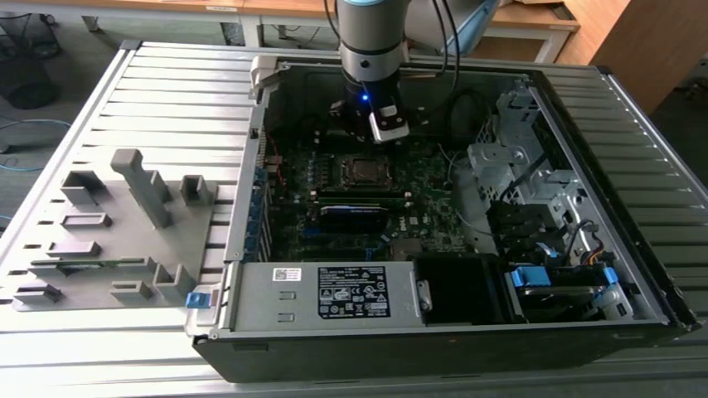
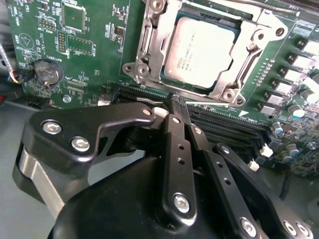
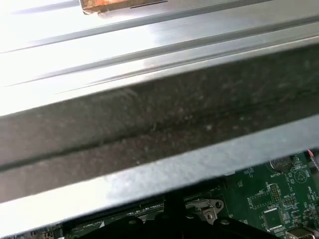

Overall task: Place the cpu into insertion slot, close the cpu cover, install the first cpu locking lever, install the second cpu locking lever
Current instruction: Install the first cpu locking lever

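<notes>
An open computer case (image 1: 443, 207) lies on its side on a ribbed metal table (image 1: 166, 99). Inside it sits a dark green motherboard (image 1: 409, 186), which serves as the landmark here. The robot arm (image 1: 370, 41) reaches down from above into the case, and its gripper (image 2: 175, 99) hangs over the motherboard, just beside the insertion slot (image 1: 363, 170).

In the second wrist view the cpu (image 2: 199, 52), a flat square chip with a dull silver top, lies seated in the insertion slot near the middle of the motherboard. The cpu cover (image 2: 149, 45), a thin silver-grey metal frame, lies flat around the chip, its window showing the chip's top. The black fingers (image 2: 174, 129) are pressed together, holding nothing, their tips above the long black memory slots (image 2: 224, 124) next to the socket. A round coin battery (image 2: 46, 73) sits on the motherboard, apart from the socket.

A grey plastic parts holder (image 1: 111, 240) stands on the table, beside the case and off the motherboard.
</notes>
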Controlling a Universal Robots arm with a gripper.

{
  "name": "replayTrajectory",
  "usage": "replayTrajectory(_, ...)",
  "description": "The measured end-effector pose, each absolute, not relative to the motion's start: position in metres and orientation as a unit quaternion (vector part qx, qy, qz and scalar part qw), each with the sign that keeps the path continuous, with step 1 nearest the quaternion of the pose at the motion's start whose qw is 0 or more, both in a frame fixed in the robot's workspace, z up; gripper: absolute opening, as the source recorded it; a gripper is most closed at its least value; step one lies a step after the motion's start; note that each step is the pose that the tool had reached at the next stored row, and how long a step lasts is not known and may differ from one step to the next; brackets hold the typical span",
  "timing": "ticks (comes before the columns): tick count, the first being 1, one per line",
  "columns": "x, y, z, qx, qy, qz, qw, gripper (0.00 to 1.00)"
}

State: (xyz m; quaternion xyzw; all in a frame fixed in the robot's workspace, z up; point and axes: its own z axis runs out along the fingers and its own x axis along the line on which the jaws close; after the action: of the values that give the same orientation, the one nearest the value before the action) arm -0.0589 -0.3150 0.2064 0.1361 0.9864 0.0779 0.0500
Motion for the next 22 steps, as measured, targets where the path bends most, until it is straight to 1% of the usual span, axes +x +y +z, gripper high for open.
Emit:
replayTrajectory(7,-0.0589,-0.3139,0.2069,0.136,0.986,0.078,0.05,0.11)
replayTrajectory(22,-0.0593,-0.3118,0.2069,0.136,0.986,0.085,0.051,0.11)
